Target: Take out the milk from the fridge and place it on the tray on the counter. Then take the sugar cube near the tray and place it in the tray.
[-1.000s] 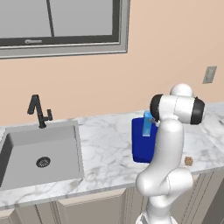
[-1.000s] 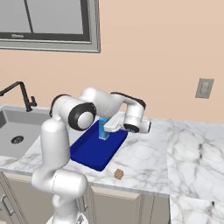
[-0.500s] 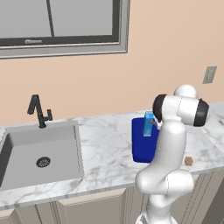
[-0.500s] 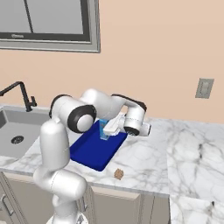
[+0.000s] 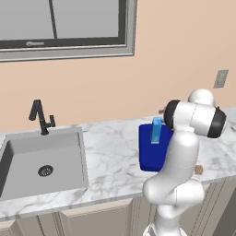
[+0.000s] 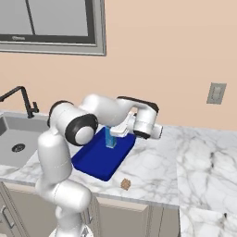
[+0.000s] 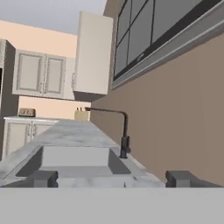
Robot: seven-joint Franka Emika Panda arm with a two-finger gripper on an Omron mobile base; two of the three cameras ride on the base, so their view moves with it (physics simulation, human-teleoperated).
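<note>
The milk [image 6: 110, 139], a small blue carton, stands upright in the deep blue tray [image 6: 99, 161] on the white marble counter [image 6: 194, 162]. My gripper [image 6: 121, 131] hovers at the carton's top, just to its right, pointing along the counter toward the sink. In the hand view the gripper [image 7: 111, 178] is open, its fingertips [image 7: 41, 178] wide apart with nothing between them. From the left base view my arm partly hides the tray [image 5: 150, 159]. The tan sugar cube [image 6: 125, 184] lies on the counter near the tray's front corner, and the sugar cube [image 5: 198, 169] also sits near the counter's front edge.
A grey sink [image 5: 46, 156] with a black faucet [image 5: 41, 117] lies left of the tray. The peach wall carries a window above the sink and an outlet [image 6: 215, 93] to the right. Bare marble stretches right of the tray.
My hand has shifted slightly right and up from the carton. The milk stays upright in the tray, and the sugar cube has not moved.
</note>
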